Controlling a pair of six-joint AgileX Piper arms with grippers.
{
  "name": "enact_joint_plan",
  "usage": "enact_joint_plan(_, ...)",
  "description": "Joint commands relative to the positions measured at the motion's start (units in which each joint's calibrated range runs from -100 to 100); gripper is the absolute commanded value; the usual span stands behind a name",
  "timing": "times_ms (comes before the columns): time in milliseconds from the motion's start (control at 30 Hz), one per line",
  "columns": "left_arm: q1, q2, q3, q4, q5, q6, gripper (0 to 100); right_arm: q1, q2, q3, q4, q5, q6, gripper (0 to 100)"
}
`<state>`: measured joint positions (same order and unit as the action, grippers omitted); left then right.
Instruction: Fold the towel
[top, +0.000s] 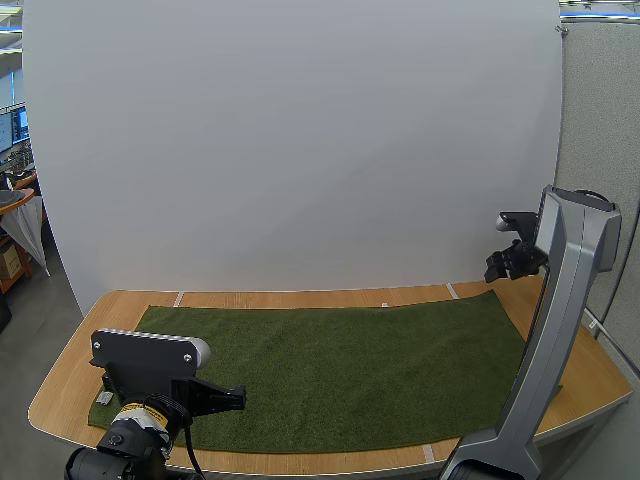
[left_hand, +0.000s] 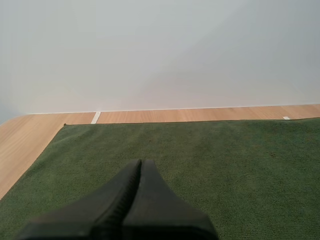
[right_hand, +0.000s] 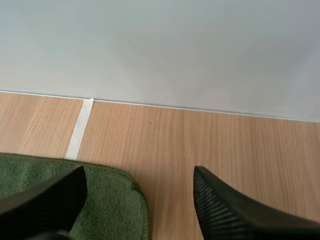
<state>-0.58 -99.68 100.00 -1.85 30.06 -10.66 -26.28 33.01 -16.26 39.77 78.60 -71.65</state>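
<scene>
"Two grippers, one towel. What's nearest us?"

"My left gripper (top: 238, 398), low over the near left part of the green towel (top: 340, 370). Its fingers lie pressed together as one dark wedge, with nothing between them."

"And the towel itself?"

"Spread flat in a single layer across the wooden table (top: 58, 392), long side running left to right. No fold in it that I can see."

"Farther back?"

"My right gripper (top: 497, 268) hangs above the towel's far right corner, fingers spread wide and holding nothing. In the right wrist view that corner lies below the fingers, partly under one of them, near a strip of white tape (right_hand: 80, 127)."

"So which step are we at?"

"The very start, I'd judge: reaching for a first hold. Next, the right needs to drop onto that corner and pinch it. The left must open and take a corner on its own side, so the two can carry one edge over onto the other."
</scene>
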Motion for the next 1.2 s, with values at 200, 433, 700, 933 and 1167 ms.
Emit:
enact_joint_plan(200, -0.16, -0.3, 0.0, -0.4, -0.7, -0.4, 0, -0.2, 2.5, -1.7, 0.7, 0.2, -2.9, 100)
enact_joint_plan(433, -0.16, -0.3, 0.0, -0.4, -0.7, -0.4, 0, -0.2, 5.1, -2.5, 1.9, 1.4, -3.9, 100)
enact_joint_plan(700, -0.16, -0.3, 0.0, -0.4, -0.7, -0.4, 0, -0.2, 6.5, -2.5, 3.1, 0.4, -5.1, 100)
enact_joint_plan(933, -0.16, -0.3, 0.0, -0.4, -0.7, -0.4, 0, -0.2, 7.2, -2.5, 2.8, 0.1, -5.5, 100)
enact_joint_plan(1167, -0.16, -0.3, 0.0, -0.4, -0.7, -0.4, 0, -0.2, 7.2, -2.5, 2.8, -0.7, -5.5, 79)
